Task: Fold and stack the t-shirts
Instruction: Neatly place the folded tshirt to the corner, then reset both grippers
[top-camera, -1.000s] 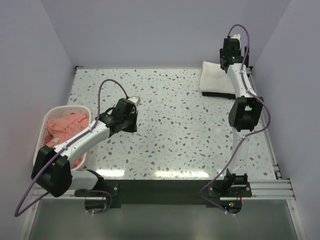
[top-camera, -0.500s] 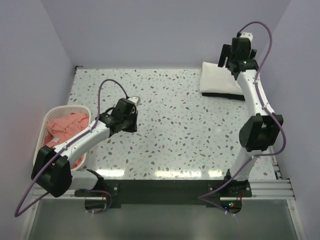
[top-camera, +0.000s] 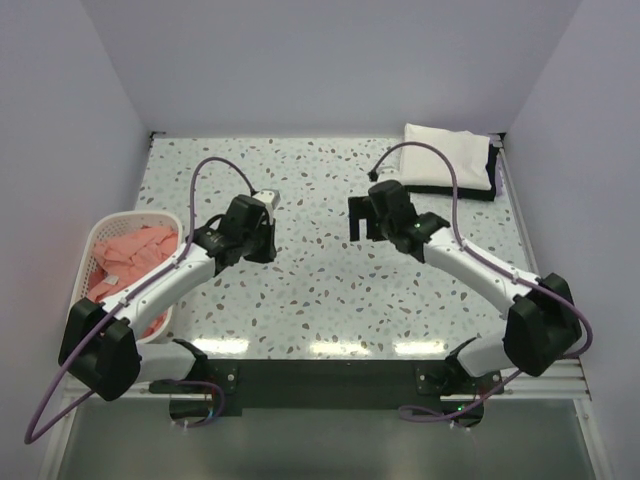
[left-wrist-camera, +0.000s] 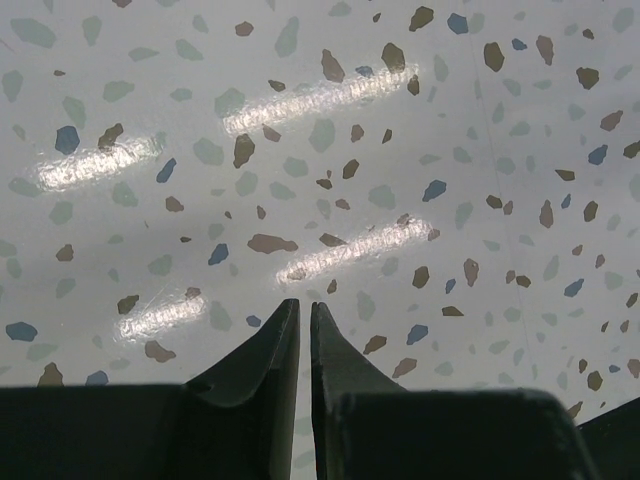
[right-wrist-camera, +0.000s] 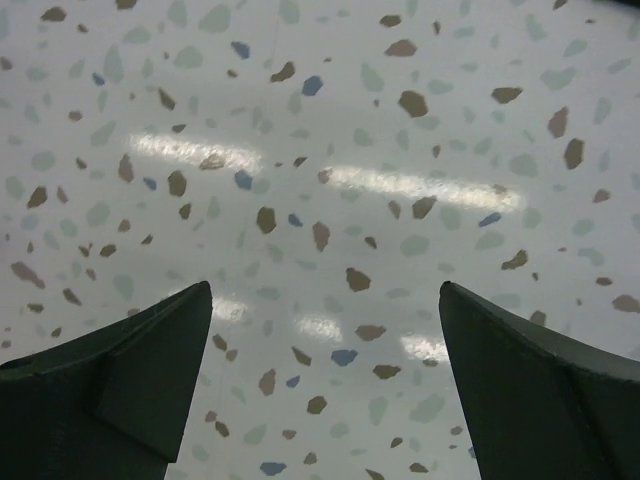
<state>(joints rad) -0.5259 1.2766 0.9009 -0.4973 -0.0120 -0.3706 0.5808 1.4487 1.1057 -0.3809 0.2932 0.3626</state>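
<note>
A folded white t-shirt (top-camera: 445, 158) lies on a folded black t-shirt (top-camera: 488, 178) at the table's far right corner. Several salmon-pink t-shirts (top-camera: 130, 260) lie crumpled in the white lattice basket (top-camera: 84, 253) at the left edge. My left gripper (top-camera: 262, 243) is shut and empty over the bare table left of centre; in the left wrist view (left-wrist-camera: 304, 305) its fingers nearly touch. My right gripper (top-camera: 362, 217) is open and empty over the table's middle; in the right wrist view (right-wrist-camera: 325, 290) its fingers stand wide apart above speckled tabletop.
The speckled terrazzo table (top-camera: 330, 290) is walled by pale panels at the back and both sides. A metal rail runs along the right edge (top-camera: 545, 300). The arm bases sit at the near edge.
My right arm has swung from above the folded stack at the far right down and left to the table's middle. The stack now shows uncovered. My left arm has barely moved.
</note>
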